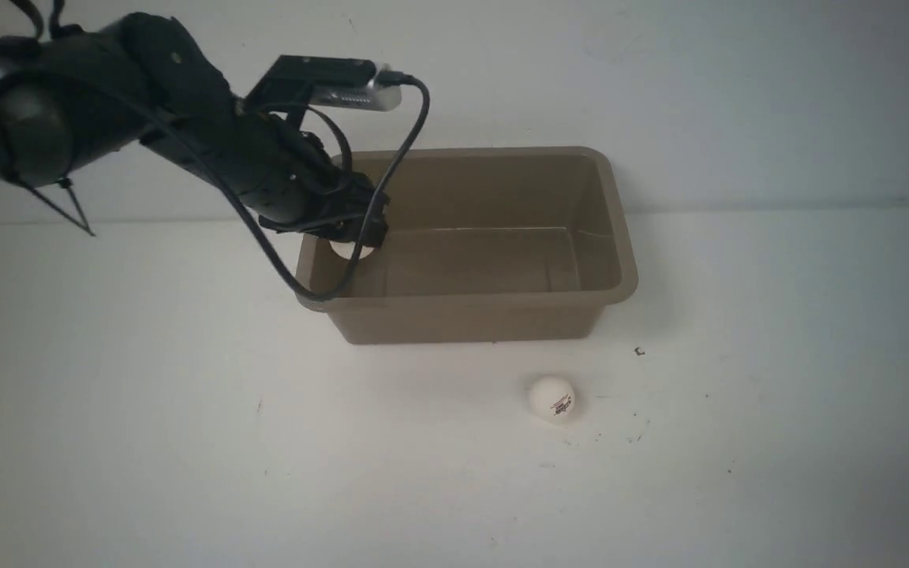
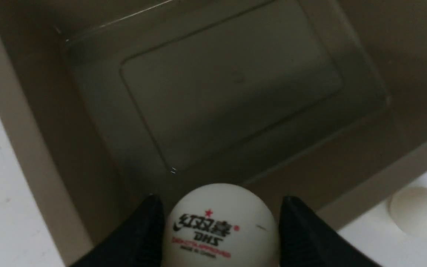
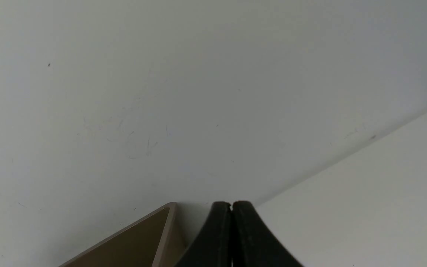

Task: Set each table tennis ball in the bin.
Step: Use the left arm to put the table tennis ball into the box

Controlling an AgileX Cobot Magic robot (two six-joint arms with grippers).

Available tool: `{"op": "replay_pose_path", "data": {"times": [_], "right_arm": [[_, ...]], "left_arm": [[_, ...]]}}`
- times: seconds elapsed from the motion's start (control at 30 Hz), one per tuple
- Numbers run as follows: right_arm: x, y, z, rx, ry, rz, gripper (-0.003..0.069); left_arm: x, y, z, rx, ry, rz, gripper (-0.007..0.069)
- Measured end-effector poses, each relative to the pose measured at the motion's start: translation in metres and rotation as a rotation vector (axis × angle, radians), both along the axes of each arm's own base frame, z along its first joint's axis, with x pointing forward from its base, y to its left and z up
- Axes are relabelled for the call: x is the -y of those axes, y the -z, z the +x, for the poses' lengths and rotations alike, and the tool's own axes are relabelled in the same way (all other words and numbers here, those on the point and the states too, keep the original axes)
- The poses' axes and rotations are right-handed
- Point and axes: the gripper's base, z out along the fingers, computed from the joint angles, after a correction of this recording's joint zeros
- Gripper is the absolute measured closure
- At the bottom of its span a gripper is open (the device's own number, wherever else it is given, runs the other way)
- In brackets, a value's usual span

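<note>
My left gripper (image 1: 353, 241) hangs over the left end of the taupe bin (image 1: 470, 304), inside its rim. It is shut on a white table tennis ball (image 2: 219, 226) with black and red printed text, which shows between the black fingers (image 2: 139, 233) above the bin's bare floor (image 2: 232, 85). The ball peeks out below the gripper in the front view (image 1: 348, 251). A second white ball (image 1: 552, 397) with a small dark print lies on the table in front of the bin; it also shows in the left wrist view (image 2: 417, 209). My right gripper (image 3: 231, 204) is shut and empty, away from the bin.
The white table (image 1: 147, 394) runs up to a pale wall (image 1: 699, 95) right behind the bin. A small dark speck (image 1: 639, 351) lies to the right of the loose ball. My left arm and its cable (image 1: 415, 126) cross above the bin's left end.
</note>
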Motion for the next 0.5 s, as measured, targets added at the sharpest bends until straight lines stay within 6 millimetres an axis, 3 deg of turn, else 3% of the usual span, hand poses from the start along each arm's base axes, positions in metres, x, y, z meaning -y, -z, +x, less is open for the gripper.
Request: {"op": "replay_pose_path", "data": {"times": [0.17, 0.3, 0.5], "right_arm": [[0.0, 0.0, 0.0, 0.0, 0.0, 0.0, 0.0672], [0.0, 0.0, 0.0, 0.0, 0.0, 0.0, 0.0672], [0.0, 0.0, 0.0, 0.0, 0.0, 0.0, 0.0672]], "left_arm": [[0.005, 0.016, 0.02, -0.023, 0.024, 0.01, 0.0251], [0.007, 0.024, 0.031, -0.021, 0.027, 0.011, 0.0142], [0.008, 0.03, 0.035, -0.033, 0.03, 0.013, 0.0097]]}}
